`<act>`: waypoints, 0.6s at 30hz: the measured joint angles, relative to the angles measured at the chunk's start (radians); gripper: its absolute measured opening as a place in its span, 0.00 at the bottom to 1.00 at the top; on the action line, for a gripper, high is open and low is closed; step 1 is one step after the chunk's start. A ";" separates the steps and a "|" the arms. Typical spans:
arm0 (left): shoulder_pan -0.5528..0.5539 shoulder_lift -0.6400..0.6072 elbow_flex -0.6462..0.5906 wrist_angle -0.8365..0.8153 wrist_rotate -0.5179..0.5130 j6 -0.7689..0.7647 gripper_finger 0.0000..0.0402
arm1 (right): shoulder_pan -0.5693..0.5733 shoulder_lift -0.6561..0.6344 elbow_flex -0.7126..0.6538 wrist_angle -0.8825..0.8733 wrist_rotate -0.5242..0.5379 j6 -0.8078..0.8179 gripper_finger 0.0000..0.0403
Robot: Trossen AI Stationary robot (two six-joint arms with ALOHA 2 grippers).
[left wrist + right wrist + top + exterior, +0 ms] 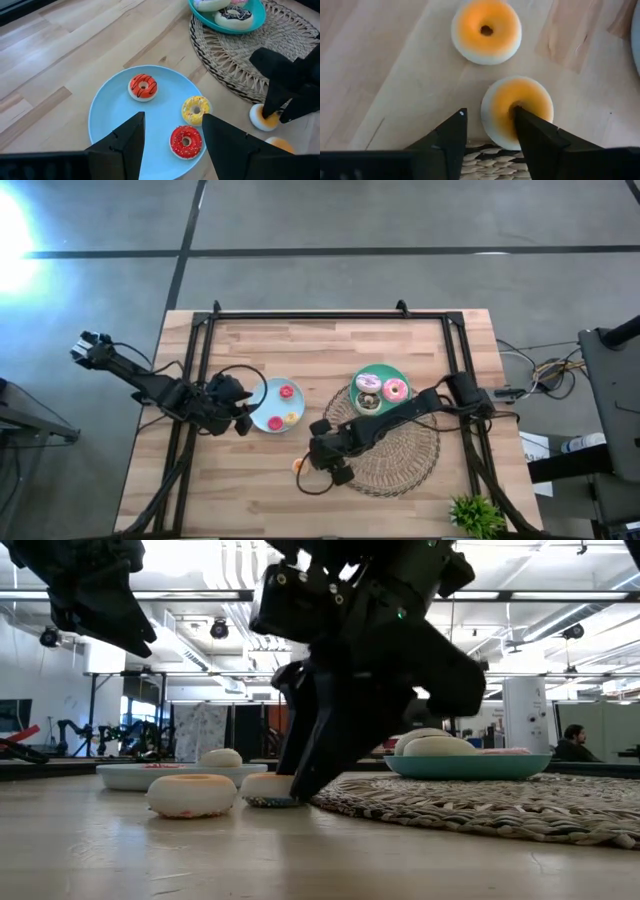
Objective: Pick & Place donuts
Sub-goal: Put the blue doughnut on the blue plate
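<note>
Two small orange donuts lie flat on the wood beside the woven placemat [400, 445]: a farther one [486, 31] and a nearer one [517, 107]. My right gripper [487, 112] stands open over the farther one, pointing steeply down. My left gripper [172, 117] hangs open above the light-blue plate [107, 120]. That plate holds a striped orange-red donut [143, 87], a yellow donut [195, 110] and a red donut [186, 141]. Larger donuts lie on the teal plate [400, 372], which stands on the placemat. My right gripper has one fingertip [520, 115] set in the hole [512, 106] of the farther orange donut, coming from above at a slant. The other finger [455, 130] stands outside the donut's rim with a gap to it. The donut lies flat on the table.
A dark metal frame [330, 315] runs along the table's far edge and down both sides. A small green plant [475, 515] stands at the near right corner. Bare wood lies along the near edge and left of the light-blue plate.
</note>
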State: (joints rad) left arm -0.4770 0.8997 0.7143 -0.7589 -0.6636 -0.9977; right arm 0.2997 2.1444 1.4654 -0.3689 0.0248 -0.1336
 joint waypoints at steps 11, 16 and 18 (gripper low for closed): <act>0.000 0.000 0.000 -0.001 0.002 0.009 0.43 | -0.109 -0.009 -0.002 0.054 -0.138 0.251 0.07; -0.023 0.000 0.000 0.006 0.010 0.057 0.43 | -0.243 -0.075 -0.012 0.150 -0.270 0.437 0.04; -0.048 0.000 0.000 0.033 -0.008 0.099 0.43 | -0.304 -0.093 -0.032 0.280 -0.362 0.578 0.03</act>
State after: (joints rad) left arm -0.5247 0.8993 0.7143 -0.7260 -0.6714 -0.8992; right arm -0.0043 2.0517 1.4332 -0.0890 -0.3371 0.4447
